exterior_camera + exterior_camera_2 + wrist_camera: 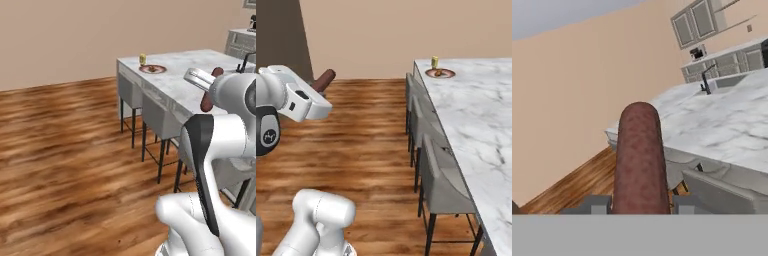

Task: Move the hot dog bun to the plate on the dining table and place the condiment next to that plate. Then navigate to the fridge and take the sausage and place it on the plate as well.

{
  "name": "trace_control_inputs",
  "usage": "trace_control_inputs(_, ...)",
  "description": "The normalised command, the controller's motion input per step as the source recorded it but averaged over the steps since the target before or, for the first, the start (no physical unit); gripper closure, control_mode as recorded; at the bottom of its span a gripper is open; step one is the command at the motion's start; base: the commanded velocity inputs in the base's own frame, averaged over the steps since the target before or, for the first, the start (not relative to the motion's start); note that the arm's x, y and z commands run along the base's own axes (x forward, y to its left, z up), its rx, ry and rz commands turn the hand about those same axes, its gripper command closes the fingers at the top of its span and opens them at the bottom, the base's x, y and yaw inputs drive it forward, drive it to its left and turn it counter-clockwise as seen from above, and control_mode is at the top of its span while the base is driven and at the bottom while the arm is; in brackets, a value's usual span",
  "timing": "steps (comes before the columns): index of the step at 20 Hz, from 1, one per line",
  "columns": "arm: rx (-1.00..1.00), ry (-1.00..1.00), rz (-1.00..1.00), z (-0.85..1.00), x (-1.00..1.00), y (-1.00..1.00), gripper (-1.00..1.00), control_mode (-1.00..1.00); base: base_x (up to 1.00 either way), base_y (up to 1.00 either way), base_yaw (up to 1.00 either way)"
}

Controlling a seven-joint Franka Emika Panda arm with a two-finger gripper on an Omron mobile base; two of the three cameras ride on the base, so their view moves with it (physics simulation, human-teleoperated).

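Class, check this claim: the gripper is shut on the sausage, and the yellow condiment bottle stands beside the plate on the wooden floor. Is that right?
One detail is wrong. The condiment bottle stands beside the plate on the dining table, not the floor, as the left base view shows. The gripper is indeed shut on the sausage.

We observed even, diffuse lighting with no visible source and no glare. Shadows were faint beneath the stools [159,120]. The wood floor [65,150] appeared smeared in both base views. The sausage [639,160] rendered soft and grainy in the hand view. The wall cabinets [699,22] stood tilted there, without edge distortion.
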Motion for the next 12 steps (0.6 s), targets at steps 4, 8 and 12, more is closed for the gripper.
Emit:
trace_control_inputs(4,0.0,0.0,0.0,0.0,0.0,0.0,1.0,1.0,0.95,0.53,-0.47)
trace_control_inputs(8,0.0,0.0,0.0,0.0,0.0,0.0,1.0,1.0,0.95,0.67,-0.5)
trace_control_inputs(12,0.0,0.0,0.0,0.0,0.0,0.0,1.0,1.0,0.88,0.79,-0.49)
